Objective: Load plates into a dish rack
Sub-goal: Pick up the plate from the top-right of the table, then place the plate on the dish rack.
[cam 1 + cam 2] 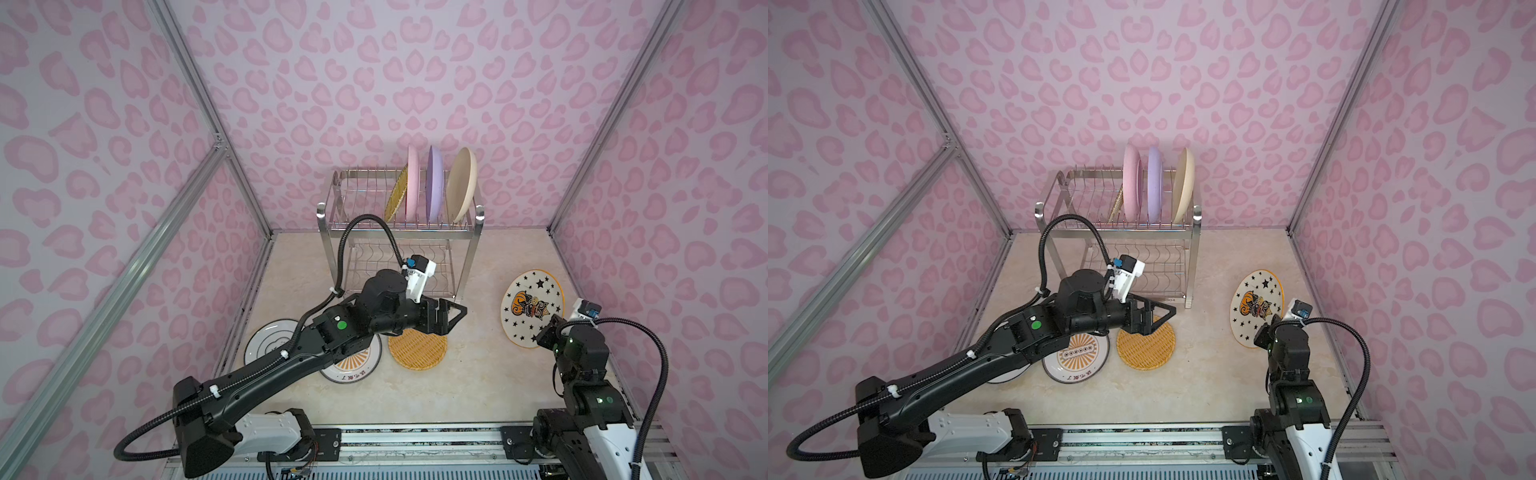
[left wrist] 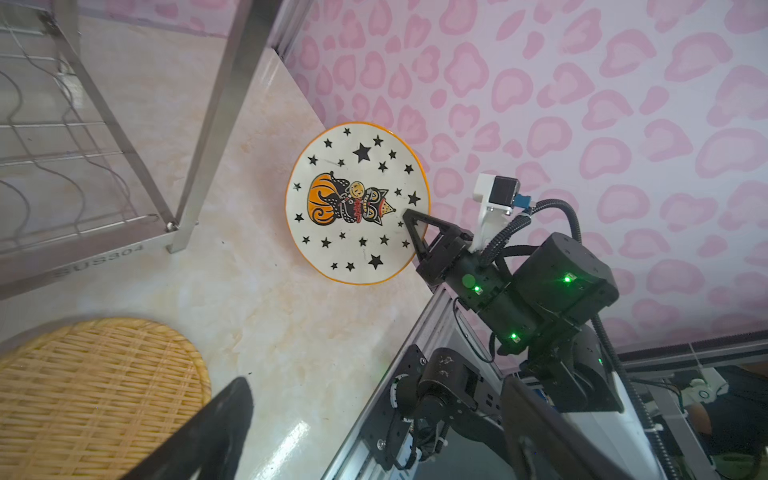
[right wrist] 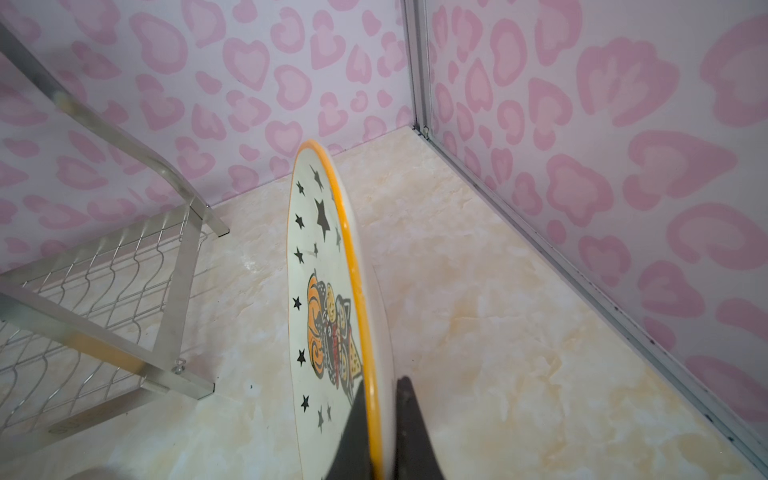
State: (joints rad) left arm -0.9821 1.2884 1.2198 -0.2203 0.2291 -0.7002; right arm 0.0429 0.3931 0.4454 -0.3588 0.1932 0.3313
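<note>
The right gripper [image 3: 380, 395] clamps the star plate [image 1: 528, 303] by its rim, frame right — left gripper [image 1: 453, 320] wide open, empty, centre.

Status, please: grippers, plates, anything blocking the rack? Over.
Left gripper open over woven plate on table. Right gripper shut on star plate, held on edge. Four plates racked. Left arm crosses rack front.

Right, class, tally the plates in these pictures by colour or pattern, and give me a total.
Pink plate: 1
Lilac plate: 1
Cream plate: 1
Yellow woven plates: 2
Star plate: 1
Sunburst plate: 1
Dark-rimmed plate: 1
Total: 8
</note>
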